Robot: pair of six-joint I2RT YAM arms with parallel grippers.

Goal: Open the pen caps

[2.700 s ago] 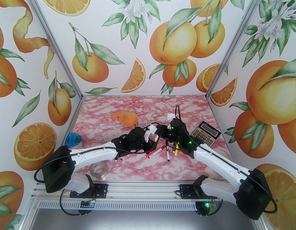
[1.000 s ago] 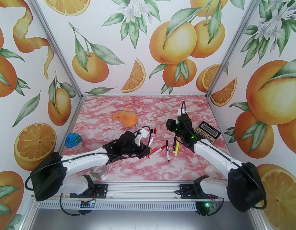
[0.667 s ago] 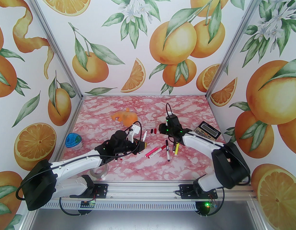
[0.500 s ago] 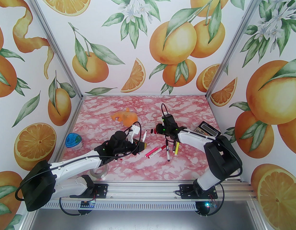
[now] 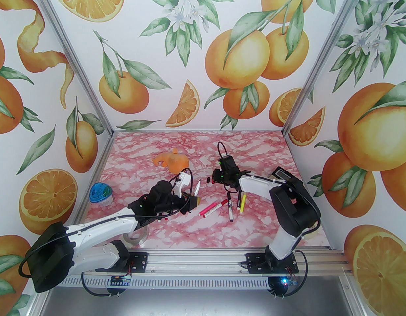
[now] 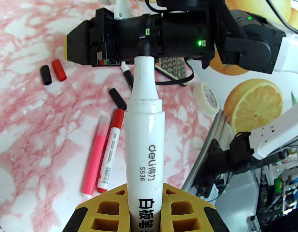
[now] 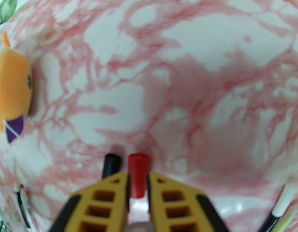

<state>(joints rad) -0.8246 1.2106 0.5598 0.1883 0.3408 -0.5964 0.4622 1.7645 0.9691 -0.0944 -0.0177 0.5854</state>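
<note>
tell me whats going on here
A two-armed robot is uncapping pens. The left gripper is shut on a white marker whose cap is already off, its dark tip bare. The right gripper, jaws almost closed, is low over the table, where a red cap lines up between its fingers with a black cap beside it; a grip can't be confirmed. More pens lie nearby.

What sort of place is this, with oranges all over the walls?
Likely a robot test booth, not a home: two robot arms bolted to a metal rail, printed wall panels boxing in a table strewn with pens.
</note>
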